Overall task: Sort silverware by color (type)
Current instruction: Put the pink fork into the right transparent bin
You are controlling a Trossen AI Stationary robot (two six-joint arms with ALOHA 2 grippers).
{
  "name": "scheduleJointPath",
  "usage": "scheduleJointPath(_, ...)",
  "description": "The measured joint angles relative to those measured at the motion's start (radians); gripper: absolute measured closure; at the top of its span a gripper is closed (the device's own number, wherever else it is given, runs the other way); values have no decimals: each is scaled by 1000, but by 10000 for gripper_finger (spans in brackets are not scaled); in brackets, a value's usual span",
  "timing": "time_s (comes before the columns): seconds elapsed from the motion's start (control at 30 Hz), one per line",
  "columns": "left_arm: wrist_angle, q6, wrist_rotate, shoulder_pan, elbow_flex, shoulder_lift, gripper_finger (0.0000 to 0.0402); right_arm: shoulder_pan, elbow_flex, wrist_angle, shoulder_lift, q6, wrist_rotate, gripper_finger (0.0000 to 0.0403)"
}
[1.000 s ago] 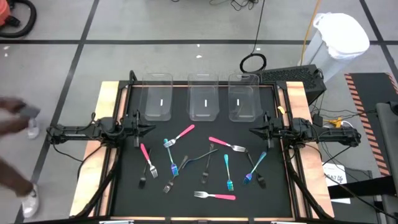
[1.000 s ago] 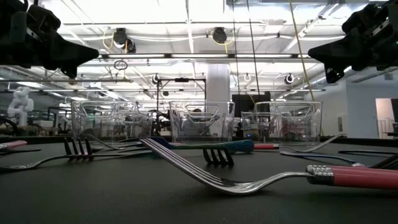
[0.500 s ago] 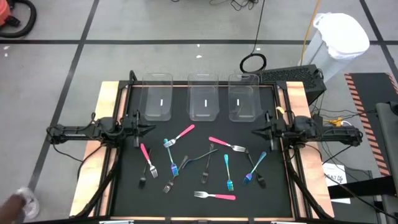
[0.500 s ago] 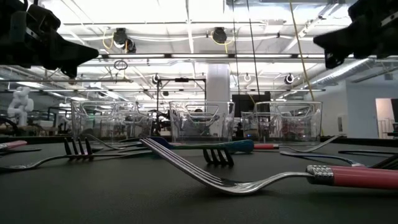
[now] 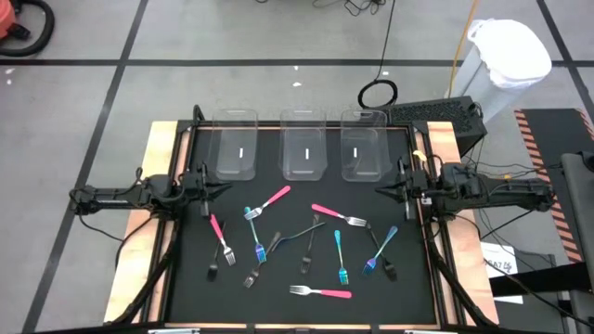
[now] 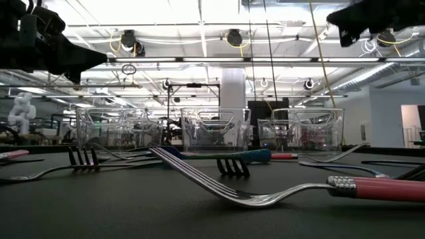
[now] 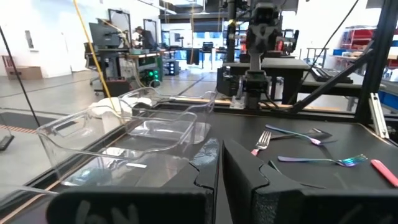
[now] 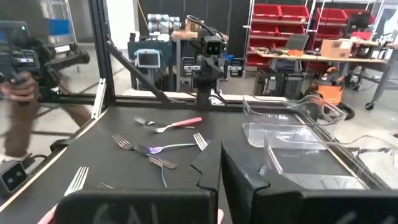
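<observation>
The silverware lies scattered flat on the black mat (image 5: 297,190): pink-handled forks (image 5: 271,199) (image 5: 325,292), blue and teal forks (image 5: 340,255) (image 5: 380,249) and dark forks (image 5: 302,232). My left gripper (image 5: 221,190) is shut and points level at the mat's left edge; its fingers (image 7: 205,180) meet in the left wrist view. My right gripper (image 5: 380,192) is shut at the right edge and points level, high above the mat (image 6: 335,20). Its wrist view shows the shut fingers (image 8: 236,180) over forks (image 8: 155,149). Neither gripper touches a fork.
Three clear plastic bins (image 5: 235,144) (image 5: 303,147) (image 5: 362,147) stand in a row along the far edge. A wooden frame (image 5: 165,139) borders the mat. A person (image 8: 25,93) stands beyond the table's near side. Bare mat lies between the bins and the forks.
My right gripper has risen well above the mat, staying shut and level. My left gripper has kept still. The person at the table's left has walked out of the high view.
</observation>
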Motion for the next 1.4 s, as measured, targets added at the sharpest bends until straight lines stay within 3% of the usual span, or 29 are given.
scheduleJointPath(0.5,-3,-2,0,0,0,0,377,0,403,-196,235,-59,-2,392)
scheduleJointPath(0.8,-13,-3,73,0,0,0,377,0,597,-248,337,-67,0,392)
scheduleJointPath(1.0,-18,-6,79,0,0,0,377,0,727,-330,416,-62,75,392)
scheduleJointPath(1.4,-19,-28,80,0,0,0,377,0,772,-370,499,22,72,392)
